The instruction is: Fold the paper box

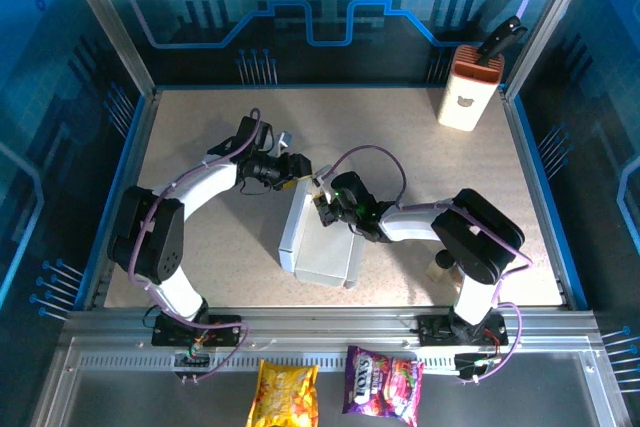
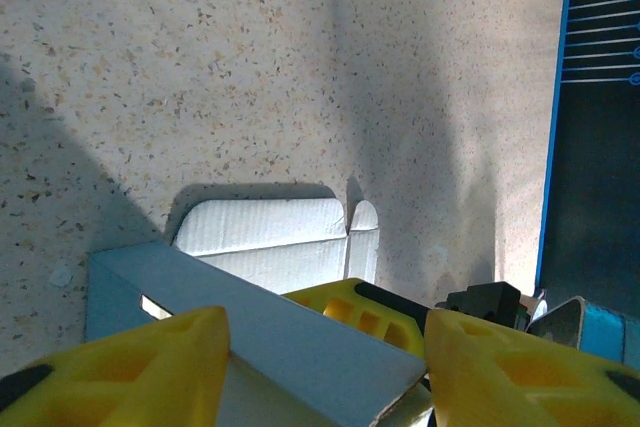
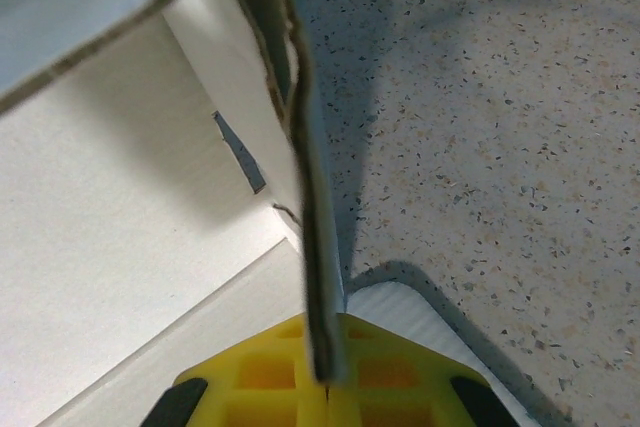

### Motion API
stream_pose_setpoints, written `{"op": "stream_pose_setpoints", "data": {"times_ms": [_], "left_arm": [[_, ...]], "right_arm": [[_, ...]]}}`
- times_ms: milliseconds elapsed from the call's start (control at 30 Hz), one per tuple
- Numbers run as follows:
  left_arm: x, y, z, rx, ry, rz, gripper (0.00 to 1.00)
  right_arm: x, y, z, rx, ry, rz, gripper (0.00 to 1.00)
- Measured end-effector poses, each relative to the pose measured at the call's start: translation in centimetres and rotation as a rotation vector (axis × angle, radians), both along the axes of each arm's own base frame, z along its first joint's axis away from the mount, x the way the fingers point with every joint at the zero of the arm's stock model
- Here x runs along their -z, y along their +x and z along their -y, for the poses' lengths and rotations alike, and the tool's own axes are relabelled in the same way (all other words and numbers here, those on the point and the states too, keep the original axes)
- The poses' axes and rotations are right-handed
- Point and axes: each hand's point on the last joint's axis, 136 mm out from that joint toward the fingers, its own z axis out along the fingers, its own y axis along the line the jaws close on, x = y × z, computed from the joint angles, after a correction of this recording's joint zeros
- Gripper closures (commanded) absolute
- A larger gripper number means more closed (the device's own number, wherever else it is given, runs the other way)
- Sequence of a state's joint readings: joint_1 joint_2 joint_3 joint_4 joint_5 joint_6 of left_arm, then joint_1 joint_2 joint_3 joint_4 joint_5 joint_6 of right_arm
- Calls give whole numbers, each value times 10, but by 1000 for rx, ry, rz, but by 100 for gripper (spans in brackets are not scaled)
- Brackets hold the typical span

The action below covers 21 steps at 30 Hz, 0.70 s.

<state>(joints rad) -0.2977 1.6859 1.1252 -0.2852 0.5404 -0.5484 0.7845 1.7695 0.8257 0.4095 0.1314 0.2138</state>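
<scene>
At table centre, between both arms: paper box [image 1: 318,247], pale grey-white, partly raised. Judged roughly midway: side walls standing and body already box-shaped, yet lid flap [image 2: 262,235] with its rounded tuck tab lying flat on the tabletop [image 1: 200,127], untucked; closing and tucking left to do. Right gripper [image 1: 326,205] pressed together, pinching the top edge of one upright wall [image 3: 306,207]. Left gripper [image 1: 297,171] spread, fingers [image 2: 130,367] astride the same end of the box; contact of pads with card not discernible. Inside the box, from the right wrist: bare white card with one cut slot [image 3: 240,152], no contents visible. At far right corner: white-and-orange container [image 1: 467,97] with bear mark, dark-handled tool [image 1: 500,42] standing in it.
</scene>
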Motion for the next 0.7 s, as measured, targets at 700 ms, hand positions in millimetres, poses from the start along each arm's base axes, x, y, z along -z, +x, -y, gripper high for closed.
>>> {"op": "stream_pose_setpoints", "data": {"times_ms": [700], "left_arm": [[6, -3, 1, 7, 8, 12, 59]], "right_arm": [[-44, -27, -6, -291, 90, -13, 64]]}}
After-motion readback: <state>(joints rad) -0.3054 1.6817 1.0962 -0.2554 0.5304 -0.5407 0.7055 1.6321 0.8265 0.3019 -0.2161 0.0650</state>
